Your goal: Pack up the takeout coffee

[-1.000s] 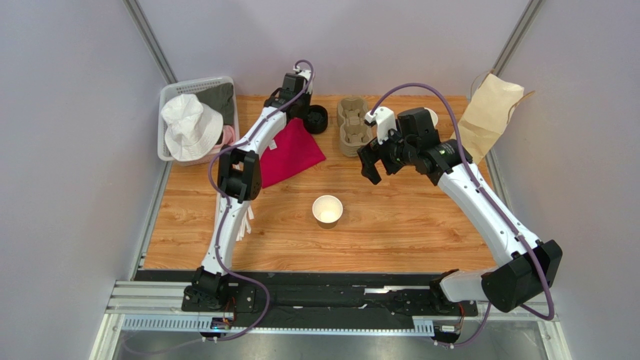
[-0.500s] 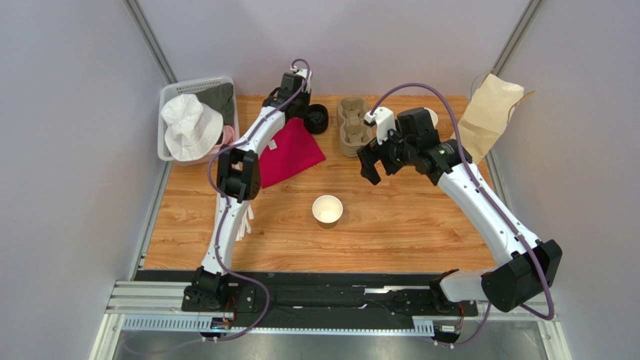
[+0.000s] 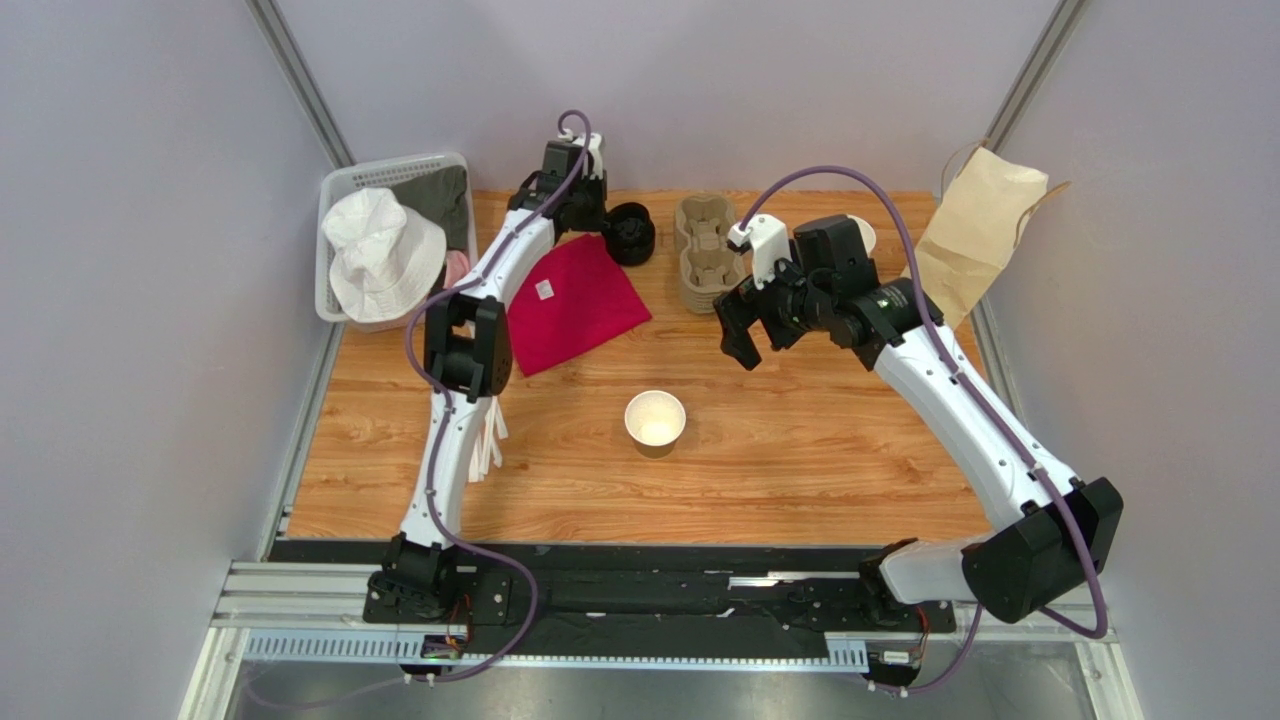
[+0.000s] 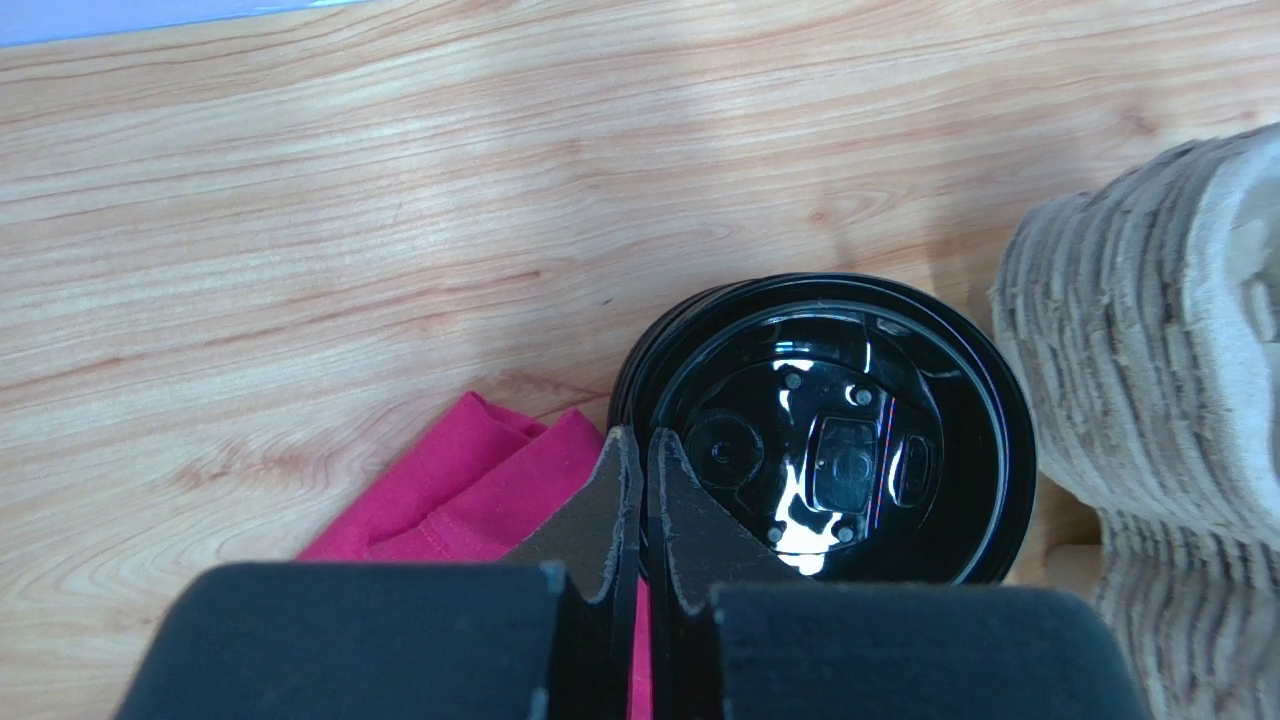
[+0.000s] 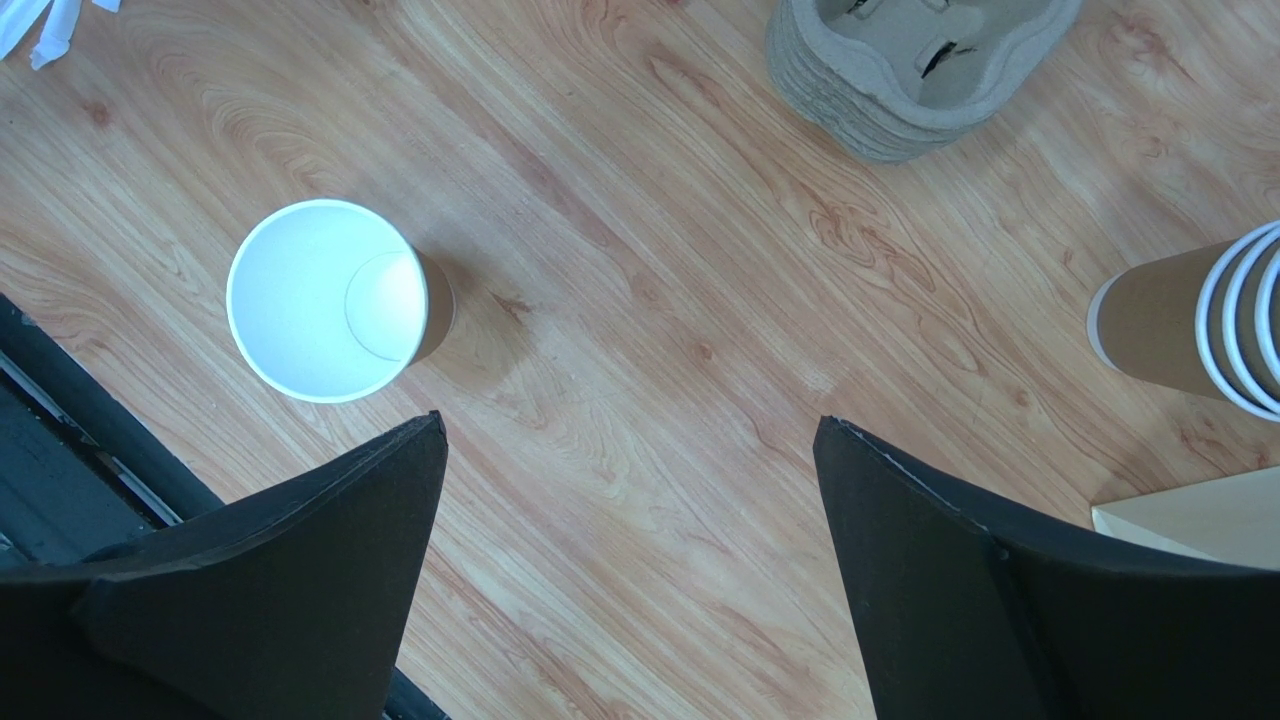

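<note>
Lids [image 3: 633, 236] between cloth [image 3: 579, 300] and carriers [image 3: 706, 255], behind cup [image 3: 655, 420].

The bench [image 4: 301, 195] is pale wood grain, smooth with a soft sheen. On it the black lids [image 4: 842, 450] are glossy plastic, catching bright glints. Just left of the lids lies matt magenta cloth [image 4: 466, 480]. Just right of them, the cup carriers [image 4: 1157, 375] are rough, fibrous grey-brown pulp. Well apart from the lids, a paper cup [image 5: 323, 300] has a smooth white lining and a brown kraft outside.

We see a wooden worktop [image 3: 812, 450]. At upper left sits a white basket [image 3: 398, 159]; along the top lie a magenta cloth [image 3: 579, 300], black lids [image 3: 633, 236], pulp cup carriers [image 3: 702, 258] and a paper bag [image 3: 977, 225]. An open paper cup [image 3: 655, 420] stands at centre.
</note>
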You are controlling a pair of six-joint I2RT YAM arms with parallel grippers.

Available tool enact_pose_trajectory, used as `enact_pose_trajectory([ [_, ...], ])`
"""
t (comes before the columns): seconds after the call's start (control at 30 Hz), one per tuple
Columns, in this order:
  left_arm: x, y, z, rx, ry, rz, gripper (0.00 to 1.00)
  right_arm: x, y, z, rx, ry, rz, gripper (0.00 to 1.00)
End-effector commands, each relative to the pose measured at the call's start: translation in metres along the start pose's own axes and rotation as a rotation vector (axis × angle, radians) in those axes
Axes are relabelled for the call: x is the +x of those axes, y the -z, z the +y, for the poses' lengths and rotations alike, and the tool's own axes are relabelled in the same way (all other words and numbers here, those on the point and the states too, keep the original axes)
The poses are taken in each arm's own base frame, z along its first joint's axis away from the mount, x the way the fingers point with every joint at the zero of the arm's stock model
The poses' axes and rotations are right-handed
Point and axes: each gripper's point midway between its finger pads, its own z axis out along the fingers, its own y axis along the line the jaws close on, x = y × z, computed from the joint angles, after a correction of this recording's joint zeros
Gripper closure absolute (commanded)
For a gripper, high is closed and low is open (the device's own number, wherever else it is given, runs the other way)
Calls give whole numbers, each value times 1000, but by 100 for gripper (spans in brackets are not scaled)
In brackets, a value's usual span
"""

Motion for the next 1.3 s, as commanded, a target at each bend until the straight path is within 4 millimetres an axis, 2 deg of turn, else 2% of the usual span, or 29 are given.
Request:
enact_pose_trajectory([
  [0.0, -61, 38, -25, 122, 48, -132, 100, -13, 0, 0, -6, -9, -38, 0],
  [0.33, -66, 49, -32, 194, 97, -129, 100, -15, 0, -1, -3, -11, -39, 0],
  [0.43, -74, 60, -36, 225, 109, -141, 100, -20, 2, -5, 19, -18, -48, 0],
  [0.47, -84, 72, -40, 244, 102, -162, 100, -22, 2, -7, 28, -20, -49, 0],
  [0.53, -90, 82, -40, 253, 100, -182, 100, -30, 4, -8, 38, -21, -66, 0],
  [0.57, -104, 101, -45, 267, 90, -215, 100, -32, 6, -13, 57, -27, -70, 0],
  [0.63, -105, 114, -47, 271, 72, -213, 100, -44, 12, -16, 72, -24, -96, 0],
  [0.67, -116, 134, -53, 286, 53, -234, 100, -49, 15, -19, 80, -24, -106, 0],
  [0.7, -116, 141, -55, 291, 43, -230, 100, -54, 18, -19, 82, -22, -118, 0],
  [0.73, -107, 147, -56, 293, 38, -195, 100, -56, 22, -21, 87, -21, -124, 0],
  [0.77, -110, 166, -66, 335, 28, -191, 100, -67, 29, -21, 82, -13, -151, 0],
  [0.8, -107, 177, -72, 370, 24, -171, 100, -70, 32, -21, 79, 9, -155, 0],
  [0.83, -94, 185, -77, 398, 33, -110, 100, -72, 36, -20, 75, 22, -158, 0],
  [0.87, -93, 207, -90, 466, 21, -92, 100, -74, 41, -17, 61, 38, -165, 0],
  [0.9, -88, 218, -95, 488, 24, -71, 100, -83, 50, -16, 58, 81, -188, 0],
  [0.93, -70, 222, -97, 504, 48, -11, 100, -82, 54, -13, 46, 97, -180, 0],
  [0.97, -72, 248, -108, 556, 34, -16, 100, -88, 65, -9, 33, 122, -206, 0],
  [1.0, -54, 251, -109, 570, 59, 35, 100, -89, 69, -7, 28, 162, -215, 0],
  [1.03, -45, 261, -112, 581, 70, 64, 100, -88, 75, -5, 23, 184, -216, 0],
  [1.07, -45, 283, -119, 601, 70, 61, 100, -89, 83, 3, -4, 217, -233, 0],
  [1.1, -30, 286, -119, 596, 90, 103, 100, -89, 90, 4, -13, 292, -235, 0],
  [1.13, -23, 300, -121, 593, 102, 131, 100, -81, 92, 11, -41, 329, -208, 0],
  [1.27, 19, 328, -136, 653, 172, 263, 100, -73, 109, 30, -52, 596, -188, 0],
])
